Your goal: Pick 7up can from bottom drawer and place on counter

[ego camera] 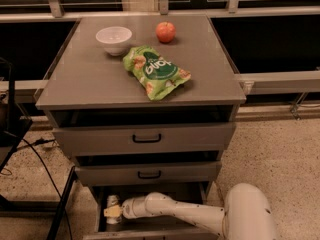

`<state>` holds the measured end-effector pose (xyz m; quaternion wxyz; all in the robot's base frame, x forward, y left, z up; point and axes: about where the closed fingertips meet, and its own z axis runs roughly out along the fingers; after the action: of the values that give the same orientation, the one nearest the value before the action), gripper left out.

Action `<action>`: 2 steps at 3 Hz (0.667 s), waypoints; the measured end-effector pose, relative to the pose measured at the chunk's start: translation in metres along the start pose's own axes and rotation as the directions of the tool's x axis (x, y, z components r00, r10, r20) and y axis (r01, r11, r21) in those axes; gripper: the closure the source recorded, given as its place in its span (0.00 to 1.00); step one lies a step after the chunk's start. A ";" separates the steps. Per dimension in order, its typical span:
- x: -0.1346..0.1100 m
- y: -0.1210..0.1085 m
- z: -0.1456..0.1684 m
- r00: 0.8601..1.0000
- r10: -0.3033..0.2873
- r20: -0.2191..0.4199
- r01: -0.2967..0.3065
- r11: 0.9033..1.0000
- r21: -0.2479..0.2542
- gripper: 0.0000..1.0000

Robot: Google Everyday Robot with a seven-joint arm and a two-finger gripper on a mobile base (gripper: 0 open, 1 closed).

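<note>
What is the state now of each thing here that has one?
bottom drawer: pulled open.
top drawer: pushed in, or nearly.
middle drawer: the same.
7up can: upright in the bottom drawer, left side.
gripper: in the bottom drawer, at the can.
bowl: upright on the counter, looks empty.
bag: lying flat on the counter.
apple: whole, on the counter.

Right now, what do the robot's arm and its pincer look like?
The arm is glossy white, built of smooth rounded tube sections, and it widens into a big rounded shell at the lower right. The pincer, down in the bottom drawer, looks pale yellow. No cables or markings show.
</note>
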<state>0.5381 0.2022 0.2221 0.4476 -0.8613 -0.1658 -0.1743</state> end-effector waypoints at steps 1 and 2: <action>0.000 -0.003 -0.017 1.000 -0.004 -0.011 0.004 1.000 -0.026 1.00; -0.002 -0.008 -0.038 1.000 -0.005 -0.022 0.003 0.998 -0.056 1.00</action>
<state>0.5272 0.1749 0.2473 0.4246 -0.8713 -0.1577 -0.1891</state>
